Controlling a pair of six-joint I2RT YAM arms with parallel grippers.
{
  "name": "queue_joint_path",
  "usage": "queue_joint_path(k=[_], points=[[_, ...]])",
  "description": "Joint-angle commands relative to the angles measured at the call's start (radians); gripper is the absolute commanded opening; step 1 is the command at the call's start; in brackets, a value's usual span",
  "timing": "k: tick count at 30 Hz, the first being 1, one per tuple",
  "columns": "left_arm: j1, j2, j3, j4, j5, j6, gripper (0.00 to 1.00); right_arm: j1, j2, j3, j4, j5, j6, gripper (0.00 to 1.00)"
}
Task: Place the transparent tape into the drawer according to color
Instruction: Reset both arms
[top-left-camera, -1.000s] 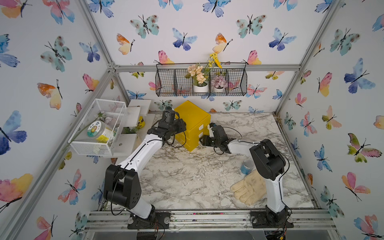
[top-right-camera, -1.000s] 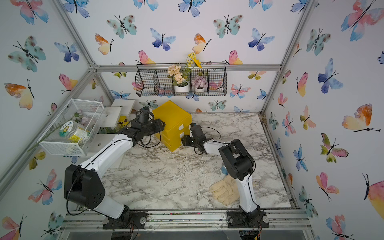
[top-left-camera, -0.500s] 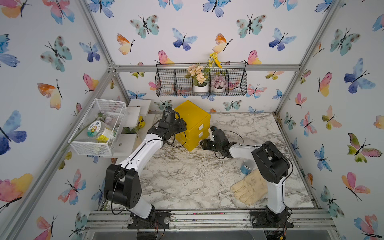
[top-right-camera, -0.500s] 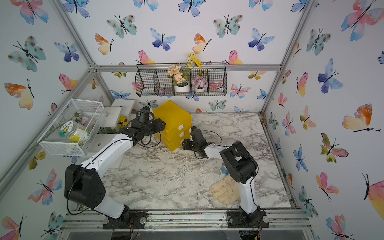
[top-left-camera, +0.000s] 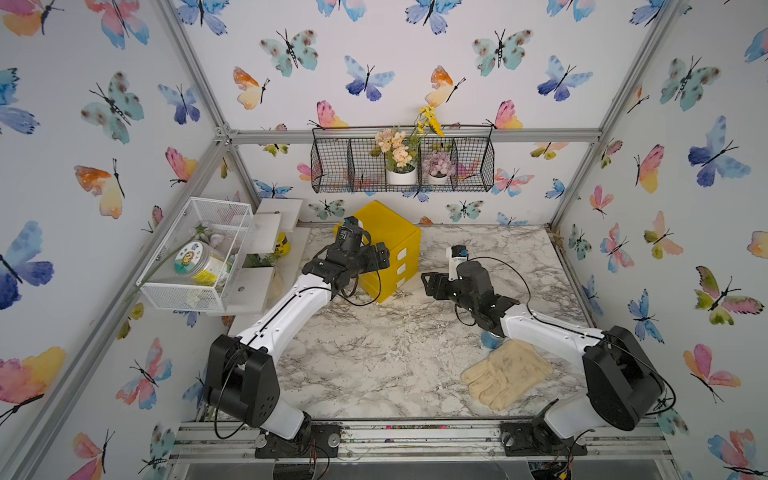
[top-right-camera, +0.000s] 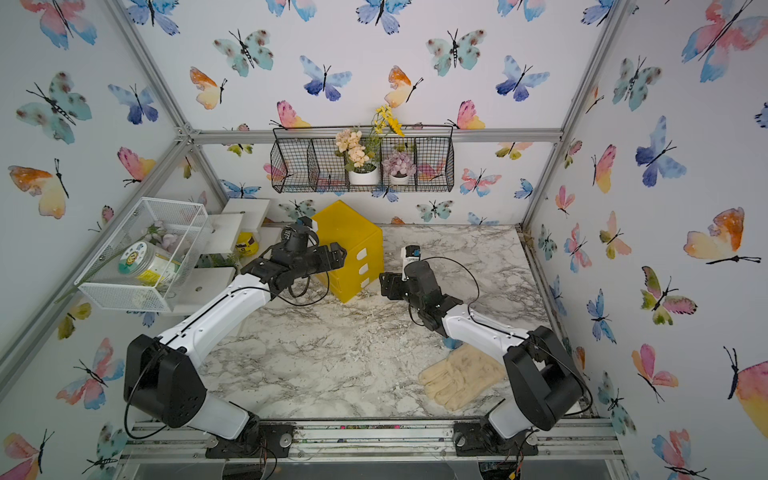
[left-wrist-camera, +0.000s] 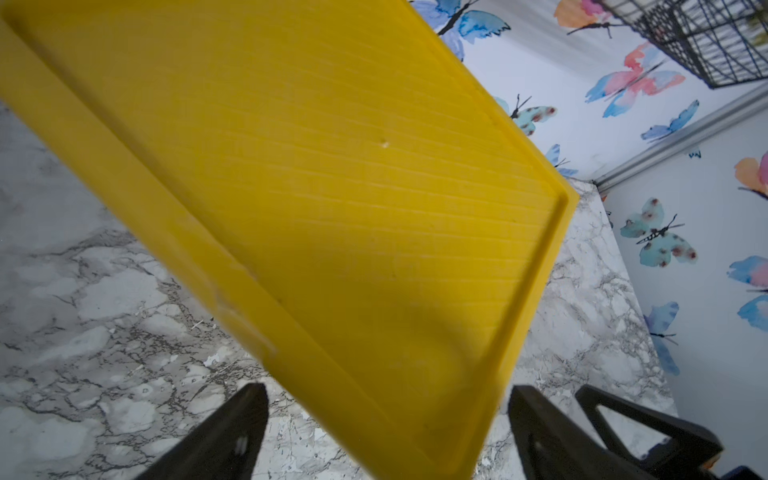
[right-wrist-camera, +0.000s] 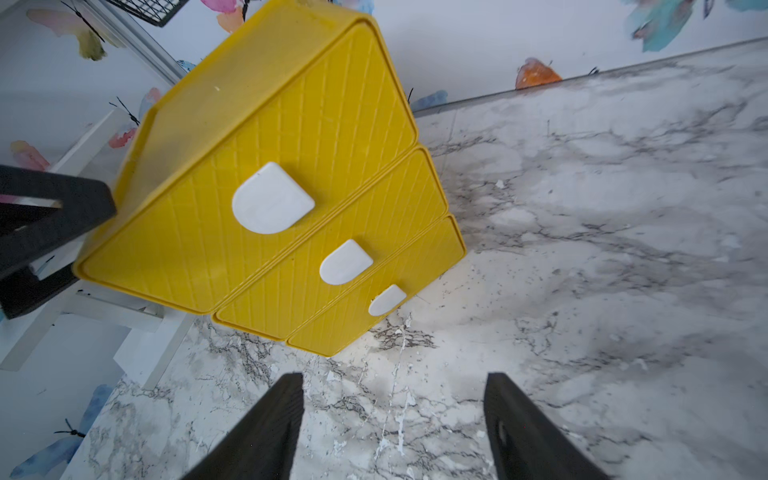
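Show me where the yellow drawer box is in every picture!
In a top view: yellow drawer box near the middle, at the marble tabletop's back.
In a top view: box left of middle, same back spot.
Left wrist: one plain yellow panel fills most of the picture.
Right wrist: its front, with three white handles.
Shared landmark: the marble tabletop under it.

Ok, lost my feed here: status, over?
Left gripper open beside the yellow drawer unit. Right gripper open, empty, facing it. Three drawers shut; no tape in view. Glove lies clear.
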Motion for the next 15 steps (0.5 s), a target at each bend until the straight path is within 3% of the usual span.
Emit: queue_joint_path(k=[1, 2, 3, 13, 15], points=[[-0.040, -0.111, -0.036, -0.003, -0.073, 0.025, 0.99, 0.001, -0.083, -0.045, -0.060, 0.129, -0.045, 0.80], [-0.040, -0.143, -0.065, 0.003, -0.074, 0.020, 0.99, 0.001, -0.110, -0.055, -0.079, 0.163, -0.040, 0.85], [-0.040, -0.179, -0.098, 0.005, -0.082, 0.017, 0.99, 0.001, -0.134, -0.065, -0.093, 0.196, -0.035, 0.98], [-0.036, -0.496, -0.402, 0.040, -0.318, 0.018, 0.99, 0.000, -0.271, -0.137, -0.101, 0.404, -0.051, 0.99], [-0.034, -0.521, -0.427, 0.025, -0.300, 0.047, 0.99, 0.000, -0.268, -0.140, -0.101, 0.425, -0.054, 0.99]])
